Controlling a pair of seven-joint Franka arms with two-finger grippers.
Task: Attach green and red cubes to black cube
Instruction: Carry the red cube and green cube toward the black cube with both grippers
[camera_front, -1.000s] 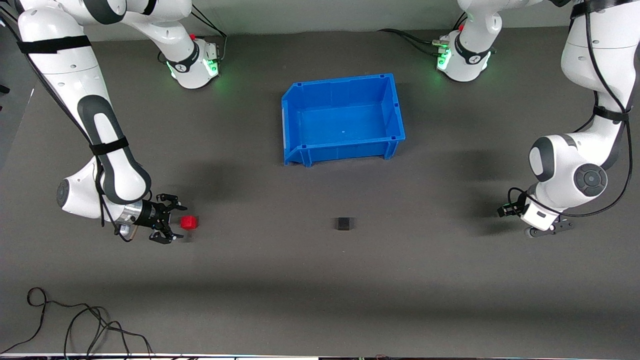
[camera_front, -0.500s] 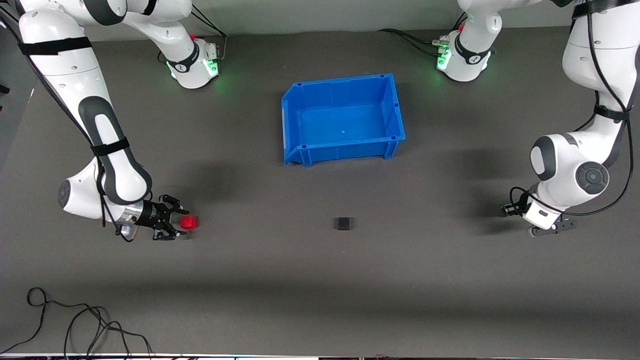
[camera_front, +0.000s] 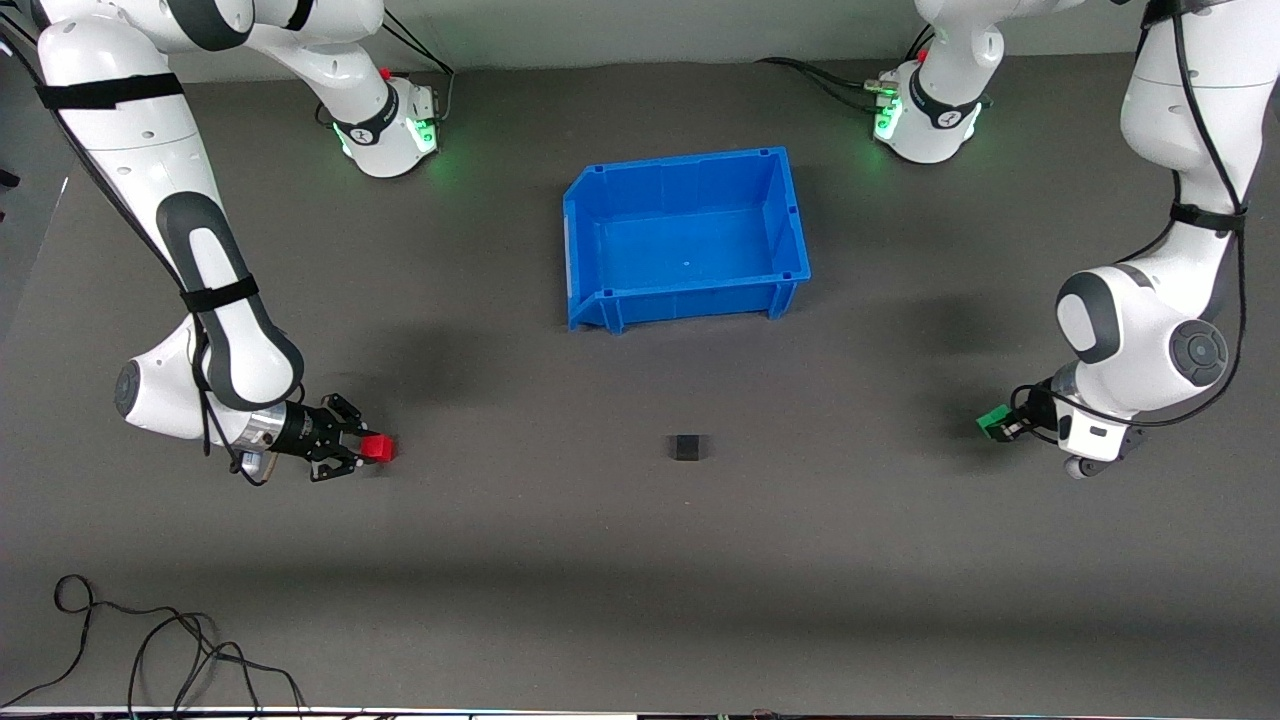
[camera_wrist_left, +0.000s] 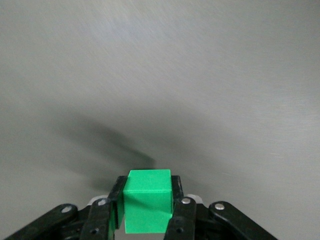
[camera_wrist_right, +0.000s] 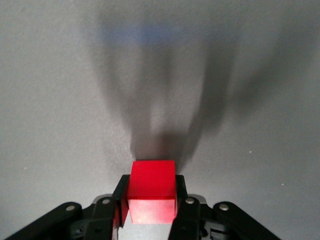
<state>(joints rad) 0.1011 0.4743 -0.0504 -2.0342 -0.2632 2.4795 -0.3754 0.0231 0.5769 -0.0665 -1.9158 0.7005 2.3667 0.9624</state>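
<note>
The black cube (camera_front: 687, 447) sits alone on the grey table, nearer the front camera than the blue bin. My right gripper (camera_front: 365, 449) is low at the right arm's end of the table and is shut on the red cube (camera_front: 377, 448), which shows between its fingers in the right wrist view (camera_wrist_right: 151, 192). My left gripper (camera_front: 1008, 424) is at the left arm's end of the table and is shut on the green cube (camera_front: 993, 421). The green cube fills the jaws in the left wrist view (camera_wrist_left: 147, 200). Both cubes are level with the black cube and well apart from it.
The open blue bin (camera_front: 790, 215) stands mid-table, farther from the front camera than the black cube. A loose black cable (camera_front: 150, 650) lies near the front edge at the right arm's end.
My right gripper has closed from open onto the red cube. My left gripper has turned toward the middle of the table, bringing the green cube into sight.
</note>
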